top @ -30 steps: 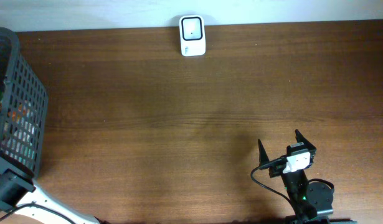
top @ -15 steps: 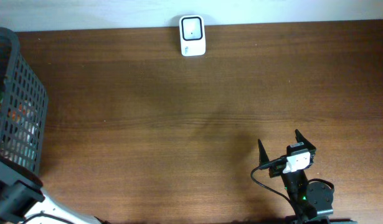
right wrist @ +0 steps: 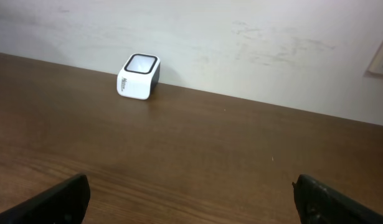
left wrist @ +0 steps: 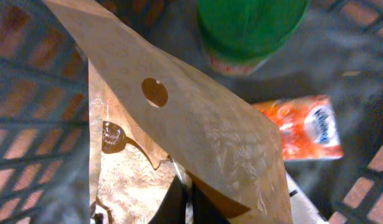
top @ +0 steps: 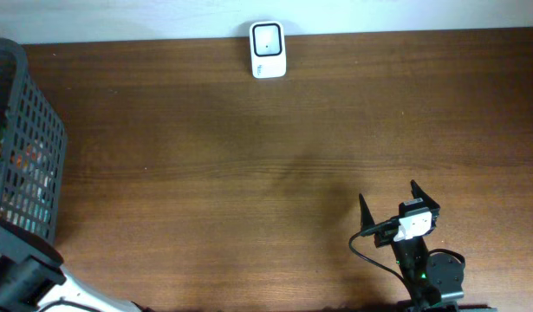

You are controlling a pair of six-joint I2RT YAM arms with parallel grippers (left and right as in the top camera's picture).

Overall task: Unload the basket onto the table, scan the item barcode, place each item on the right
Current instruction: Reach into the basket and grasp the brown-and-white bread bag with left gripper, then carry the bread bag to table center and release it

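In the left wrist view my left gripper (left wrist: 190,200) is inside the basket (left wrist: 29,74). Its black fingers are shut on the lower edge of a brown shiny packet (left wrist: 197,118) with a round hang hole, which tilts across the frame. No barcode shows on it. The white barcode scanner (top: 268,50) stands at the table's far edge and also appears in the right wrist view as the scanner (right wrist: 140,77). My right gripper (top: 400,201) rests at the front right, open and empty. Its fingertips (right wrist: 66,194) stand wide apart over bare wood.
The dark mesh basket (top: 32,147) stands at the table's left edge. Inside it lie a green-lidded container (left wrist: 253,31), an orange packet (left wrist: 303,127) and a pale patterned pack (left wrist: 126,180). A white wall runs behind the table.
The left arm's link at the bottom left of the overhead view has shifted slightly right and down. The right arm has not moved.
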